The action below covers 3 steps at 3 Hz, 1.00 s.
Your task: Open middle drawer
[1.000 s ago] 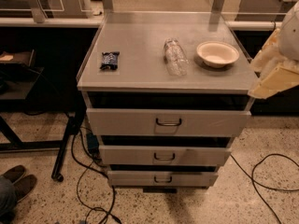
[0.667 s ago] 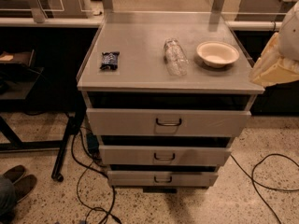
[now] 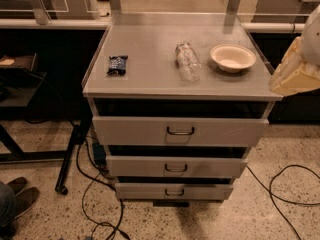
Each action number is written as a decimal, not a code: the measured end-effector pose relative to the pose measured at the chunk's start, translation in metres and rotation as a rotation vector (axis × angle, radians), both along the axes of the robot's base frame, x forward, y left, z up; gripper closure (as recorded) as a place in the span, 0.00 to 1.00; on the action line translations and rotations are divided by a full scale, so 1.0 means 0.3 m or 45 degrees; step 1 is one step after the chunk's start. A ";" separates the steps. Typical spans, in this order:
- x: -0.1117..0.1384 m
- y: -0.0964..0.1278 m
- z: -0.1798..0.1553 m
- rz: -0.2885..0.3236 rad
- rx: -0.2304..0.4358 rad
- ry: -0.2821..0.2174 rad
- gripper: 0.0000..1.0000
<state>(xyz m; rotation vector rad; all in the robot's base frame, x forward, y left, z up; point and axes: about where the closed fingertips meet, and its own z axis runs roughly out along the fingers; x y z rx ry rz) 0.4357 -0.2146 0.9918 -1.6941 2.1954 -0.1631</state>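
A pale grey metal cabinet (image 3: 150, 59) has three drawer fronts stacked below its top. The middle drawer (image 3: 210, 167) is the mid-height front with a small dark wire handle (image 3: 176, 168) at its centre. A dark gap shows above its front. The taller top drawer (image 3: 130, 131) is above it and the slim bottom drawer (image 3: 140, 191) is below. My gripper (image 3: 294, 75), a cream-coloured shape below a white arm part, hangs at the frame's right edge beside the cabinet top's right corner. It is well above and to the right of the middle drawer's handle.
On the cabinet top lie a dark snack packet (image 3: 117, 64), a clear plastic bottle (image 3: 187, 60) on its side and a cream bowl (image 3: 233, 57). Black cables (image 3: 285, 184) run over the speckled floor on both sides. A person's shoes (image 3: 19, 194) are at the lower left.
My gripper has closed at the frame's edge. The drawers and the things on the cabinet top have not moved.
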 end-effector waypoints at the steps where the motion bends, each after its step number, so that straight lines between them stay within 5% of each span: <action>1: -0.053 -0.014 -0.099 -0.030 -0.030 0.052 1.00; 3: -0.135 -0.052 -0.494 -0.134 -0.019 0.191 1.00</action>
